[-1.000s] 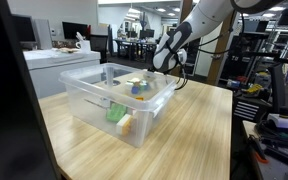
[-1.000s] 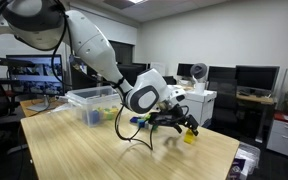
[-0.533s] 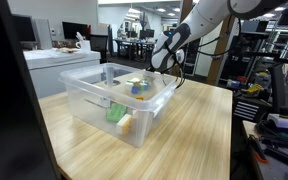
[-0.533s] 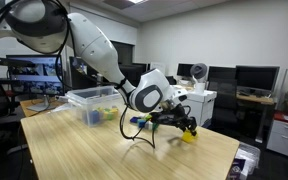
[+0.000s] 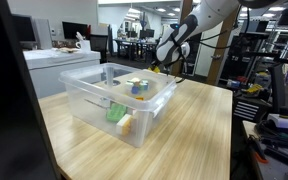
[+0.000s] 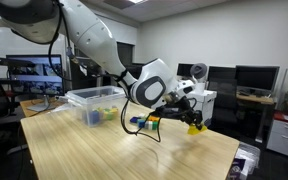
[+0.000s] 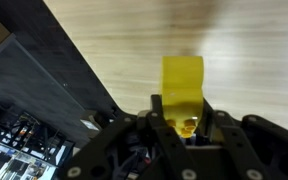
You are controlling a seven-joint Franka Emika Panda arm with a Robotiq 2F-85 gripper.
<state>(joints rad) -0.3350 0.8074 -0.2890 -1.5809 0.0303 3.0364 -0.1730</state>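
An open office with monitors and desks lies behind a pale wood-grain bench (image 6: 84, 150). Above it, clear of the surface, hangs a yellow block (image 7: 182, 88). It is studded and rectangular, and the claw (image 7: 184, 118) is closed tight on its upper end, and in the wrist view that end is visible between the black fingers. In an exterior view the block (image 6: 196, 127) shows as a small yellow spot under the claw (image 6: 190, 118), past the bin and towards the bench's far end. The wrist view shows the bench's dark edge running diagonally just beside the block.

A clear plastic bin (image 5: 94, 105) stands well apart from the block, nearer the middle of the bench. Through its see-through walls show a green piece (image 5: 116, 114), an orange-yellow piece (image 5: 126, 124) touching it, and a blue-and-yellow item (image 5: 139, 88) near the far wall. All three are too small to identify.

From this side the claw (image 5: 162, 66) is only a dark shape, and the block can only just be made out there.
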